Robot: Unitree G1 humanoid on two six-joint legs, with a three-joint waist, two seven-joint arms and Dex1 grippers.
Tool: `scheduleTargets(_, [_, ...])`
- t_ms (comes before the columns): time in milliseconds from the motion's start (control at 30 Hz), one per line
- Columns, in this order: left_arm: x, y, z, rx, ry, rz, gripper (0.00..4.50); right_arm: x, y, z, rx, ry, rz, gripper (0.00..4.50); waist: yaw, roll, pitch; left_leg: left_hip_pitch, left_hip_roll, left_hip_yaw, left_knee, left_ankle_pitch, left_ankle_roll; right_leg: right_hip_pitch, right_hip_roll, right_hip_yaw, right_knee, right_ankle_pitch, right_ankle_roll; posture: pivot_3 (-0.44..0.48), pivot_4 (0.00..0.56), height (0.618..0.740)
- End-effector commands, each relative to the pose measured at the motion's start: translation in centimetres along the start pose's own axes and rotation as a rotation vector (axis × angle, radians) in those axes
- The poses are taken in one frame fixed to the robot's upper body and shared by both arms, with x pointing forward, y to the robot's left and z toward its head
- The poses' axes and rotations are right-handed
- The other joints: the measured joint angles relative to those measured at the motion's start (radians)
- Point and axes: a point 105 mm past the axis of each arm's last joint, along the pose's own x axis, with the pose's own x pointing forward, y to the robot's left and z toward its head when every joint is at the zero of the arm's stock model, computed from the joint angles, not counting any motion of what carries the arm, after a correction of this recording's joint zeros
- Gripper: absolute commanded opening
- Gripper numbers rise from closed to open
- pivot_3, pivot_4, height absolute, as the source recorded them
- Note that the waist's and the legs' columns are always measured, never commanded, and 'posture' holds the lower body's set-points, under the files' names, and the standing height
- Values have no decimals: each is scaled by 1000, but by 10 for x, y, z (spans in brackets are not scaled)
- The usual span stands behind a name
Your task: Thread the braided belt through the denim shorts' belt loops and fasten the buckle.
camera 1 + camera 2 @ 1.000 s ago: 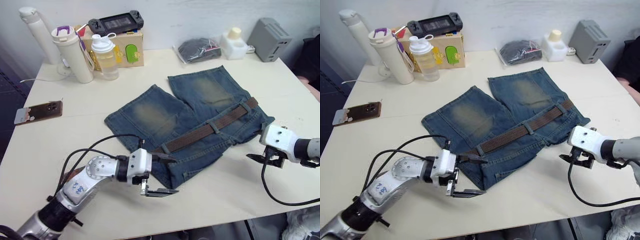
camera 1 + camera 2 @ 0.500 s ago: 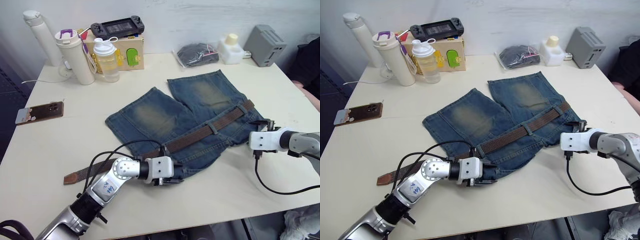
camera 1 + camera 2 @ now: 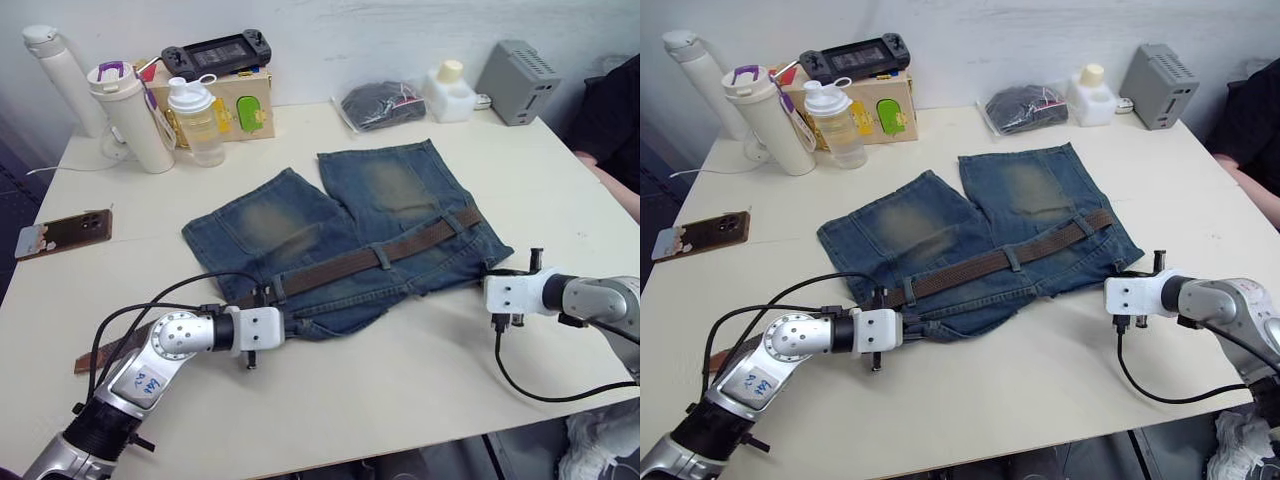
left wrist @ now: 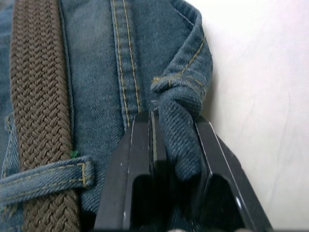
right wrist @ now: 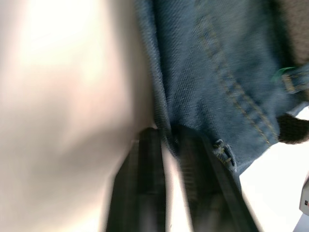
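Starting at your left, the left pincer [image 4: 174, 159] is clamped on a bunched fold of the waistband of the denim shorts [image 3: 330, 215], just beside the braided belt [image 3: 370, 258] where it passes under a belt loop [image 4: 46, 176]; keep that pinch firm and low so the denim stays taut and the loops stand open, and do not let the fingers [image 4: 133, 183] snag the weave. The belt's tan leather tip [image 3: 100, 355] trails off the shorts' left edge onto the bench [image 3: 350, 400], half hidden under your left arm, so my guess is that the feeding end needs a clear path. The belt lies across the waistband through at least the two loops visible in the head views, running towards the right corner; I cannot make out the buckle. On your right, the right pincer [image 5: 166, 164] grips the right edge of the shorts; pull gently outward against the left hold to flatten the band rather than lift it. The bench is pale and smooth, so cloth will likely slide if tugged hard. Along the back stand a white flask [image 3: 55, 70], a tumbler [image 3: 130, 115], a shaker bottle [image 3: 195, 120], a carton bearing a handheld console [image 3: 215, 50], a dark pouch [image 3: 380, 103], a small white bottle [image 3: 447, 88] and a grey box [image 3: 520, 68]; a phone [image 3: 60, 232] lies at the left edge, and a person's sleeve [image 3: 610, 110] sits at far right.
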Motion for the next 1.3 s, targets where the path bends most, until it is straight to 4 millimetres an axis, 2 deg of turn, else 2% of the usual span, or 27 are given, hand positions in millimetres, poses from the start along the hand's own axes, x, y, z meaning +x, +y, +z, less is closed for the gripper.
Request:
scheduleTargets(33, [-18, 0, -32, -55, 112, 12, 323, -8, -13, 14, -43, -52, -54, 2700, 0, 0, 0, 0, 0, 0, 0, 0, 0, 0, 0, 0, 0, 0, 0, 0, 150, 687])
scheduleTargets(67, [-20, 1, -33, -54, 109, 14, 323, -8, -12, 16, -55, -53, -54, 3201, 0, 0, 0, 0, 0, 0, 0, 0, 0, 0, 0, 0, 0, 0, 0, 0, 150, 687])
scheduleTargets(200, [-25, 6, -33, -35, 96, 16, 323, 1, -8, 19, -76, -47, -45, 3201, 1, 1, 0, 0, 0, 0, 0, 0, 0, 0, 0, 0, 0, 0, 0, 0, 150, 687])
scheduleTargets(367, [-34, 13, -41, -17, 103, 10, 323, 21, -5, 25, -85, -40, -46, 3201, -7, 0, 0, 0, 1, 1, 0, 0, -1, -1, 0, 0, 1, 0, -1, 0, 150, 687])
scheduleTargets(467, [-42, 21, -47, 11, 119, 17, 323, 30, 0, 30, -57, -47, -36, 2477, -9, 0, 0, 1, 1, 1, 0, 0, -1, -1, 0, 1, 2, 0, -1, 0, 150, 687])
scheduleTargets(533, [-48, 27, -55, 67, 157, 17, 323, 35, 6, 34, 2, -56, -17, 1511, -12, -1, -1, 1, 1, 1, 0, 0, -1, -1, 1, 0, 2, -1, -1, 0, 150, 687])
scheduleTargets(567, [-50, 29, -58, 89, 172, 14, 323, 36, 8, 35, 23, -59, -10, 1228, -14, -1, -1, 1, 1, 1, 0, 0, -1, -1, 0, 0, 3, -1, -1, 0, 150, 687])
scheduleTargets(600, [-52, 31, -61, 102, 185, 14, 323, 37, 10, 36, 41, -60, -3, 723, -17, -1, -1, 1, 1, 1, 0, 0, -1, -1, 0, 1, 4, -1, -1, 0, 150, 687])
scheduleTargets(667, [-61, 43, -71, 163, 242, 42, 323, 36, 16, 43, 111, -75, 37, 41, -22, -1, -1, 1, 1, 1, 0, 0, -1, -1, 0, 0, 7, -1, -1, 0, 150, 687])
scheduleTargets(800, [-77, 64, -89, 223, 328, 117, 323, 29, 26, 62, 194, -104, 111, 41, -20, -1, -1, 1, 1, 0, 0, 0, -1, -1, 0, -1, 8, -1, -2, 0, 150, 687])
scheduleTargets(900, [-90, 69, -103, 276, 412, 112, 323, 29, 25, 88, 236, -157, 121, 41, -20, 0, -2, 0, 1, 0, 0, 0, -1, -2, 0, -1, 9, -1, -3, 0, 150, 687])
scheduleTargets(967, [-93, 69, -105, 277, 410, 118, 323, 30, 22, 95, 244, -157, 108, 41, -23, 0, -2, 0, 1, 0, 0, 0, -1, -3, 0, -1, 9, -2, -3, 0, 150, 687])
scheduleTargets(1100, [-96, 61, -105, 290, 396, 93, 323, 31, 23, 94, 252, -121, 95, 41, -22, 0, -2, 0, 1, 1, -1, -1, -1, -4, 0, -1, 10, -2, -3, 0, 150, 687])
scheduleTargets(1200, [-94, 52, -98, 246, 332, 78, 323, 31, 22, 80, 224, -61, 72, 41, -25, 0, -2, -2, 1, 3, -1, -1, -1, -7, -1, -1, 11, -2, -3, 0, 150, 687])
scheduleTargets(1300, [-88, 31, -85, 192, 257, 7, 323, 31, 16, 59, 195, 10, 30, 41, -27, 0, -2, -2, 1, 5, -1, -1, -1, -10, -1, -1, 13, -2, -3, 0, 150, 687])
